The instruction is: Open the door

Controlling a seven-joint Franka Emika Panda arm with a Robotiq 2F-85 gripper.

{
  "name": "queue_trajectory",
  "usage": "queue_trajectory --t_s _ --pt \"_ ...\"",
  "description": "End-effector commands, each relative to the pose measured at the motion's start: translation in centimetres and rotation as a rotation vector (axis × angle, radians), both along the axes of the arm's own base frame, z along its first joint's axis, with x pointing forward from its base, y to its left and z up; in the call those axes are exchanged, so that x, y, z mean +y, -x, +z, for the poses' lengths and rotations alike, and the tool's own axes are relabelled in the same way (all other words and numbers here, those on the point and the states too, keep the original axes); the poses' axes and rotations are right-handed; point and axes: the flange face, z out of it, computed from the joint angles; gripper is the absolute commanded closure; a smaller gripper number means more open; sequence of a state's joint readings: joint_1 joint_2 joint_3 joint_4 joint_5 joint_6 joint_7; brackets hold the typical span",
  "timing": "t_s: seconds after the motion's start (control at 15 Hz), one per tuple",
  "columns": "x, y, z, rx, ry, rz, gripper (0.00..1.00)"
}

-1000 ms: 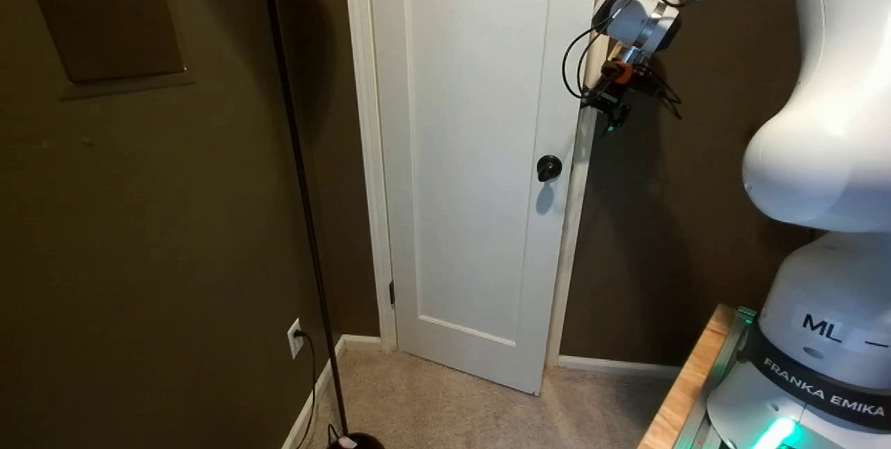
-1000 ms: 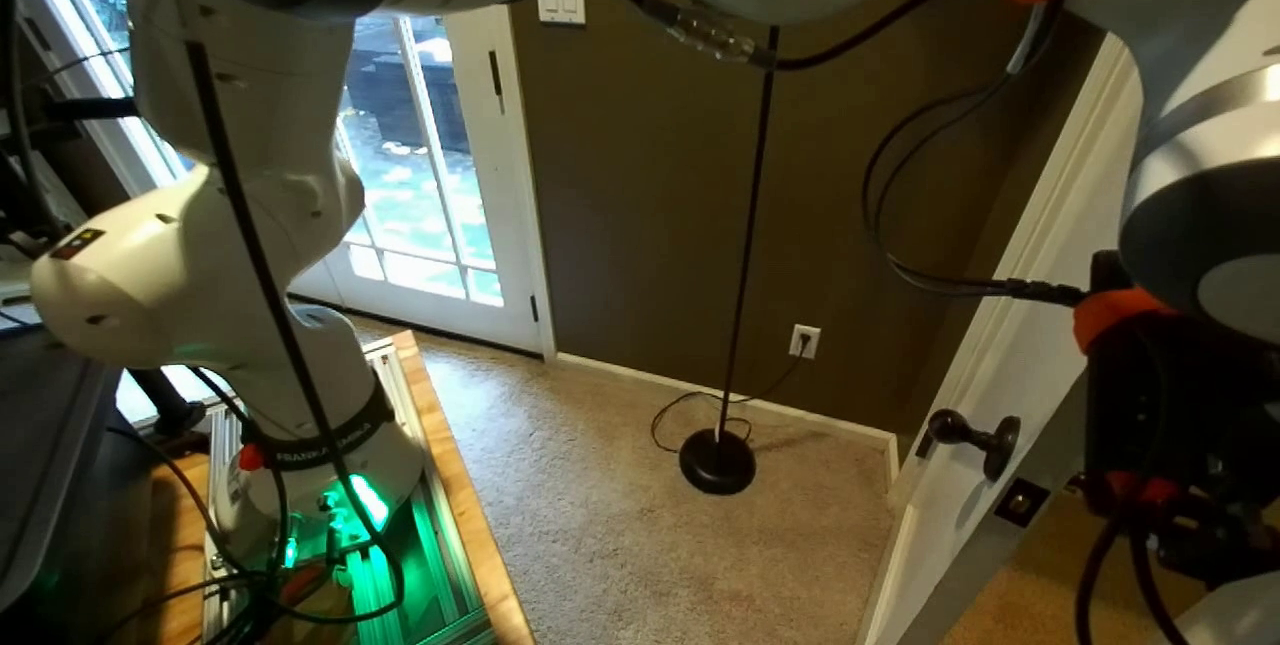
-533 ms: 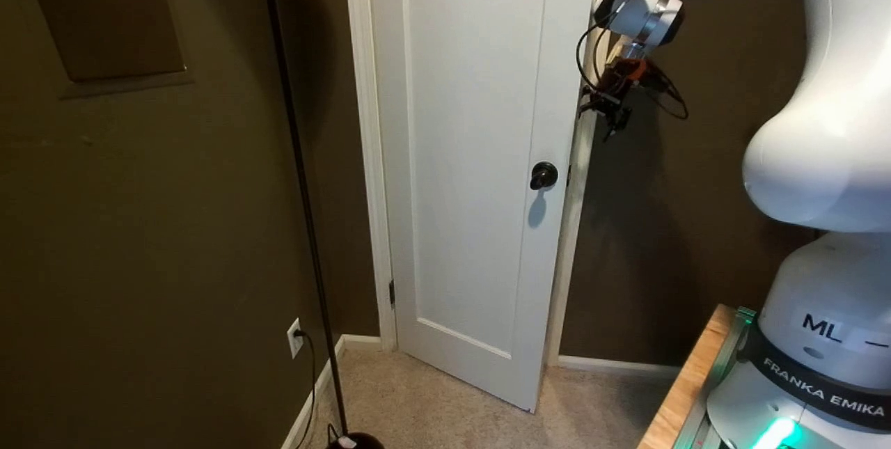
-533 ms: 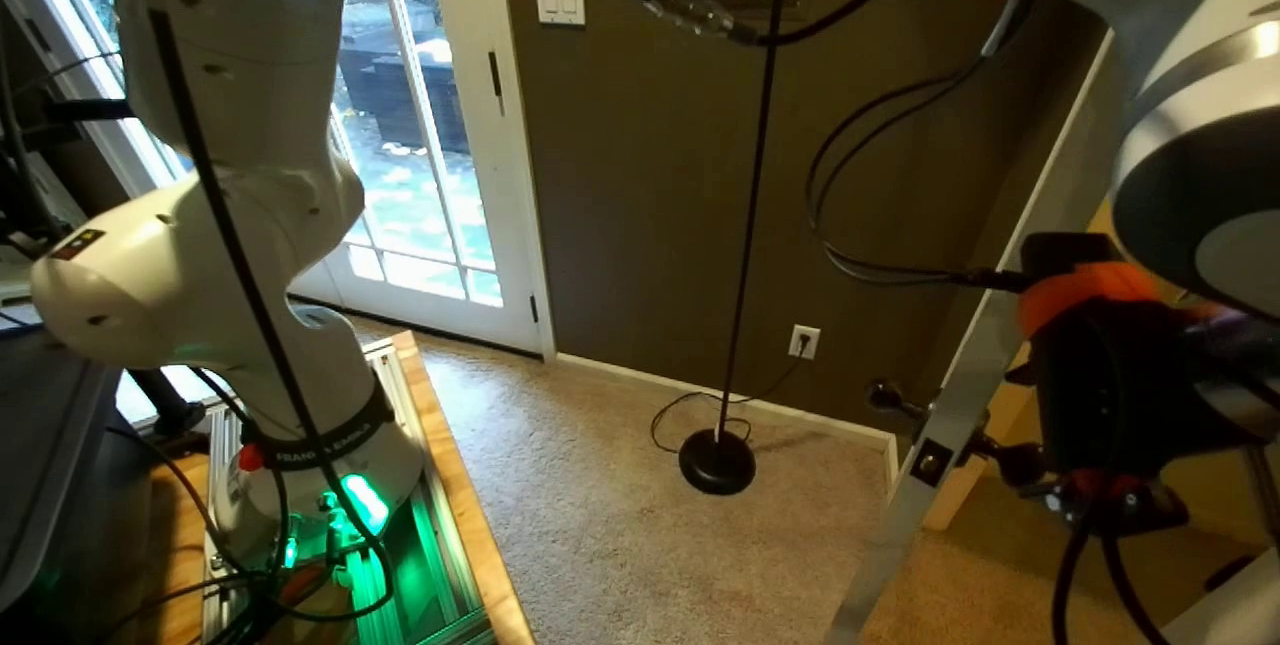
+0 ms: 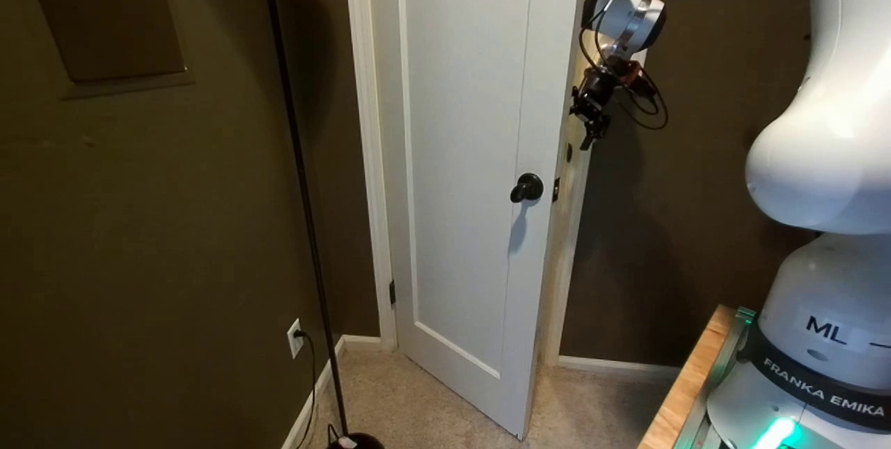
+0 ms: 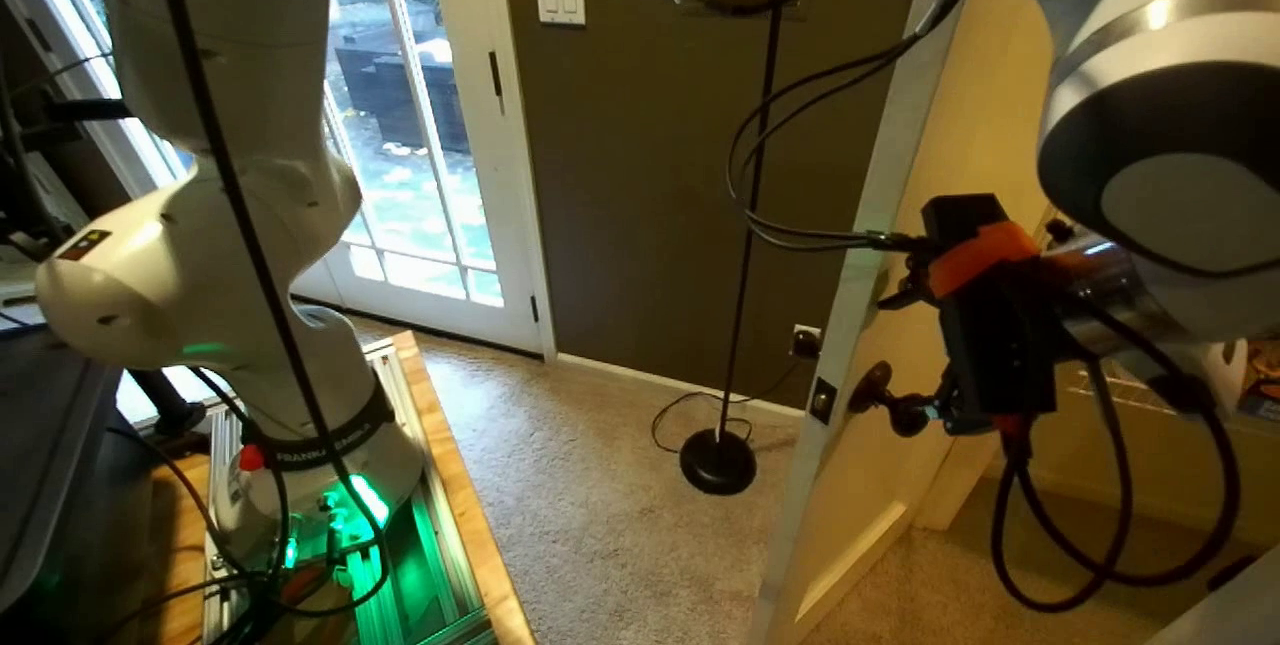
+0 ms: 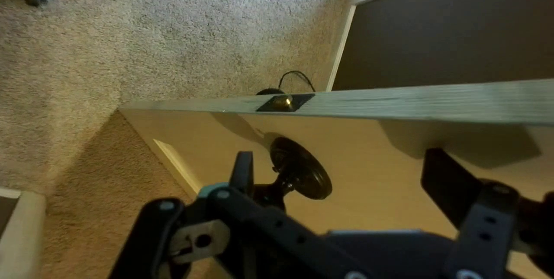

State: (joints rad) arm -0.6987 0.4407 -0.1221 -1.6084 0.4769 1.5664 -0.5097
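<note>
The white panelled door stands ajar, its free edge swung into the room. Its dark knob shows on the room side. My gripper is at the door's free edge, above knob height. In an exterior view, the gripper is on the door's far side, close to the far-side knob. In the wrist view, the gripper has its fingers wide apart in front of the door face. The far-side knob is partly hidden behind the left finger. Whether a finger touches the door or knob I cannot tell.
A black floor lamp with a cord stands by the brown wall. The white door frame is behind the free edge. A wooden table edge carries the robot base. Loose cables hang from the wrist.
The door has swung further open into the room, its latch edge now showing. My gripper has moved left with it in one exterior view, on the door's far side.
</note>
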Motion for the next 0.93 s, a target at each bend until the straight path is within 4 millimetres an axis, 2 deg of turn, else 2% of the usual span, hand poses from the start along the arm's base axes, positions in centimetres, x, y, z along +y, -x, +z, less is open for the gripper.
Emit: queue_trajectory --t_s 0.0,0.2,0.67,0.8,0.87 --pt "4.5 0.1 0.5 -0.067 -0.09 0.094 0.0" --pt "8.5 -0.4 0.6 -0.121 -0.161 0.156 0.0" --pt "19.2 -0.2 -0.4 -0.092 -0.272 0.318 0.0" --pt "20.7 -1.0 0.0 -0.13 -0.215 0.272 0.0" --pt "20.6 -1.5 0.8 -0.175 -0.181 0.223 0.0"
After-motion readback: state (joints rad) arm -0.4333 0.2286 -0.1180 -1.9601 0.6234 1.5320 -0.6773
